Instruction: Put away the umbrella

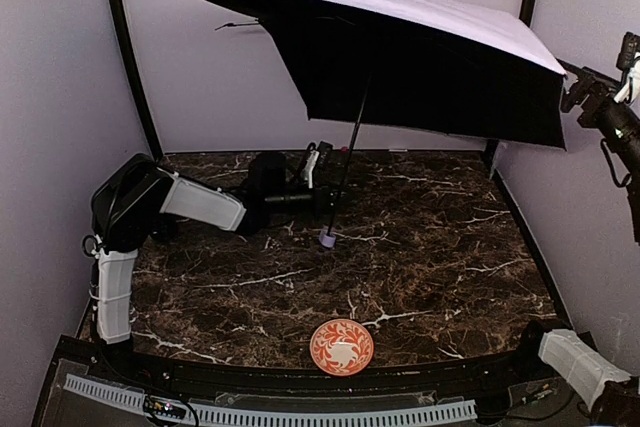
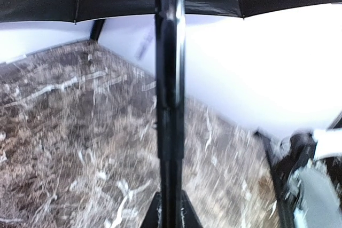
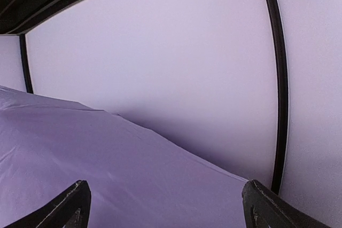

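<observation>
Standing open at 12 o'clock on the table (image 1: 450, 247), one umbrella (image 1: 400, 57), shaft pinched by the left gripper (image 1: 328, 185); right gripper (image 3: 165, 204) spread at 3 o'clock beside its canopy; one bowl (image 1: 342, 346) at 6 o'clock

A round dish (image 1: 342, 347) with a red-and-white pattern, seemingly a shallow bowl, sits at the near edge of the dark marbled counter (image 1: 450, 247), about mid-width. Pale walls (image 1: 60, 97) and black corner poles (image 1: 131, 57) enclose it.
</observation>
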`<state>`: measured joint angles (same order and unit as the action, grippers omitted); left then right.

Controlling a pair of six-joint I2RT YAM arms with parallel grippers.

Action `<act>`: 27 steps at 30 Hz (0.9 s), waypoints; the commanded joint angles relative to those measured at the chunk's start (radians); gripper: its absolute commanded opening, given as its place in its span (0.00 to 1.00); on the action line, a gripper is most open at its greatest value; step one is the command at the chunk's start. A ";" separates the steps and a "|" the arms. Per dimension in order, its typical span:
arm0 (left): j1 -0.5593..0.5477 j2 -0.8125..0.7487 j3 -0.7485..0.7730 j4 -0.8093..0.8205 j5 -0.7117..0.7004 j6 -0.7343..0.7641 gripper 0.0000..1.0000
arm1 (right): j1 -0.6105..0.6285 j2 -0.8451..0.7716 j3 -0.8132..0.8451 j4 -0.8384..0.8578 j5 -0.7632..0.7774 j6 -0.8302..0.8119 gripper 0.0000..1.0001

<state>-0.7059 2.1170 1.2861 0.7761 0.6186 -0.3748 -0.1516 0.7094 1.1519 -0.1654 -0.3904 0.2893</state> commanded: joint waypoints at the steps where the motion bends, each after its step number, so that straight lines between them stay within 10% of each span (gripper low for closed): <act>1: 0.019 -0.092 -0.025 0.277 -0.142 -0.226 0.00 | -0.001 -0.020 0.102 -0.042 -0.062 -0.055 1.00; 11: 0.026 -0.089 -0.131 0.585 -0.176 -0.371 0.00 | -0.001 -0.148 0.047 -0.021 -0.159 -0.015 1.00; 19: -0.023 -0.175 -0.177 0.452 -0.236 -0.217 0.00 | 0.000 -0.262 -0.315 0.371 -0.465 0.297 0.90; 27: -0.116 -0.240 -0.217 0.336 -0.377 -0.035 0.00 | 0.180 -0.214 -0.531 0.479 -0.287 0.334 0.81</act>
<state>-0.7815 1.9751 1.0615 1.1061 0.3534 -0.5964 -0.1135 0.4320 0.6193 0.1883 -0.7826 0.6044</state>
